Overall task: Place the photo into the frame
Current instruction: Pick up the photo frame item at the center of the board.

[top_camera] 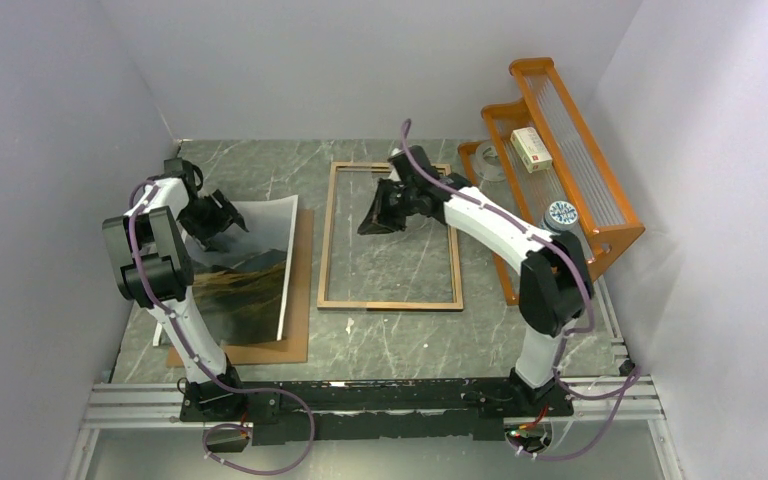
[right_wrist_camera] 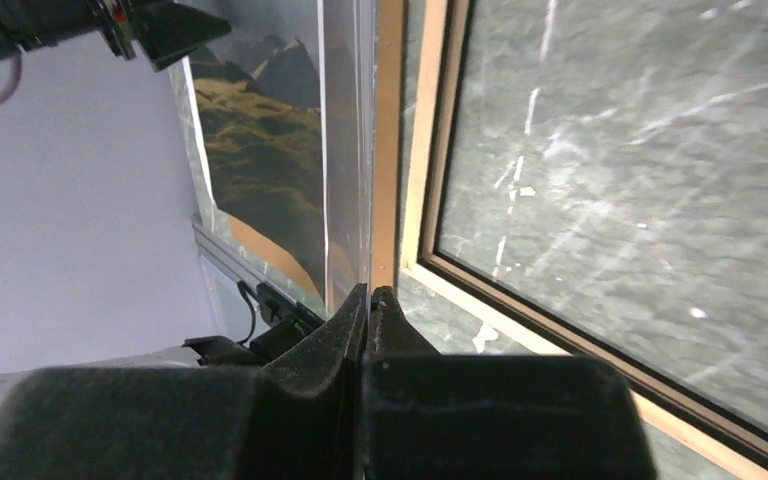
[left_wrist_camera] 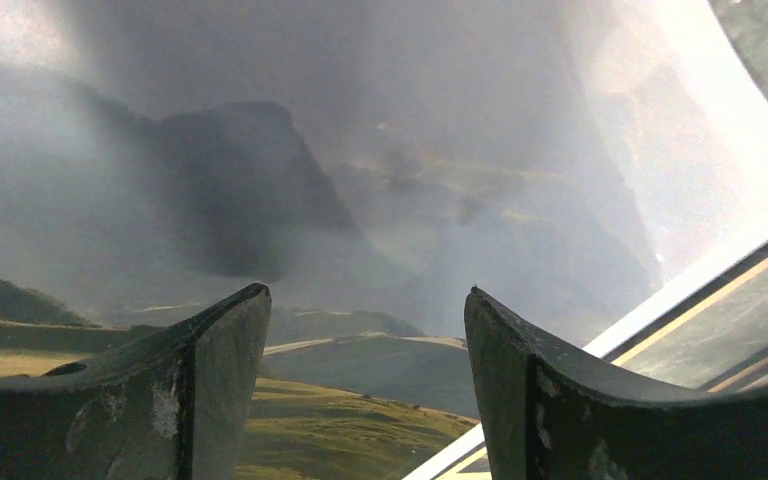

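Observation:
The photo [top_camera: 250, 275], dark misty mountains over yellow-green hills, lies face up at the left on a brown backing board [top_camera: 295, 345], its right edge curled upward. My left gripper [top_camera: 222, 222] hovers open over the photo's far left part. In the left wrist view the print [left_wrist_camera: 360, 190] fills the picture behind the spread fingers [left_wrist_camera: 230, 340], with nothing between them. The frame [top_camera: 390, 303] lies flat in the middle, wood side up, marble showing through it. My right gripper [top_camera: 372, 225] is shut above the frame's far left part; in its own view the fingertips [right_wrist_camera: 370, 292] press together beside the frame's rail [right_wrist_camera: 436, 150].
An orange rack [top_camera: 600, 200] stands along the right wall, holding a small box [top_camera: 532, 148] and a round can [top_camera: 560, 215]. Grey walls close in at left, back and right. The arms' base rail [top_camera: 380, 400] runs along the near edge.

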Available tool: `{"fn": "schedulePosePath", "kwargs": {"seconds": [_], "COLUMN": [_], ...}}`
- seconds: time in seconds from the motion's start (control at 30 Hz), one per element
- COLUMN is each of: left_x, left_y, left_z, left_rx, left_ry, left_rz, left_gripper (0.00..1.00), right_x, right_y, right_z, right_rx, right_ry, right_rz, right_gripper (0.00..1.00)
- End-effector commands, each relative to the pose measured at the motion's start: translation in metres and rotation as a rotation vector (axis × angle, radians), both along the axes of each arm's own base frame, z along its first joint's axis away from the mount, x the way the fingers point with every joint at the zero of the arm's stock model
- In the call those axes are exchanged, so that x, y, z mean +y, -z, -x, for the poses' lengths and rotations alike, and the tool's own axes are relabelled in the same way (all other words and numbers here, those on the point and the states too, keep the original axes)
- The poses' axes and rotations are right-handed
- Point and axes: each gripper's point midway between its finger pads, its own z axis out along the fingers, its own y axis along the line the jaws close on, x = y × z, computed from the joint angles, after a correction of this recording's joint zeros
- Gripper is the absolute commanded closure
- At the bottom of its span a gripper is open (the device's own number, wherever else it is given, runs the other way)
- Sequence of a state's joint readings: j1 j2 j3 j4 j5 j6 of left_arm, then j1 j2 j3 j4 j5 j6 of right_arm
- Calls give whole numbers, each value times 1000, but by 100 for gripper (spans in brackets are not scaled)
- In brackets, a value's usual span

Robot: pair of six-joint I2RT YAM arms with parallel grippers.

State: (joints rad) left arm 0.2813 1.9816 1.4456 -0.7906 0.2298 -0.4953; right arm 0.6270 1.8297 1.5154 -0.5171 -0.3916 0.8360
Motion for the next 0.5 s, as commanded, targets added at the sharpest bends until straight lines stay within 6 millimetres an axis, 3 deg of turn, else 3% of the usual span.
{"fn": "schedulePosePath", "kwargs": {"seconds": [0.0, 0.2, 0.47], "left_x": [-4, -8, -34], "left_y": [3, 19, -8], "left_z": [-7, 8, 0], "left_rx": [-30, 26, -78], "left_ry": [-4, -3, 52], "left_rz": [41, 56, 158], "left_gripper": [24, 26, 26], "right_x": [-39, -78, -114], "right_y": [-28, -30, -12], "right_z": [-16, -29, -49], "right_rx": [-103, -161, -166], "right_ry": [52, 42, -35], "right_rz": [-3, 4, 16], "right_gripper": [100, 100, 100]}}
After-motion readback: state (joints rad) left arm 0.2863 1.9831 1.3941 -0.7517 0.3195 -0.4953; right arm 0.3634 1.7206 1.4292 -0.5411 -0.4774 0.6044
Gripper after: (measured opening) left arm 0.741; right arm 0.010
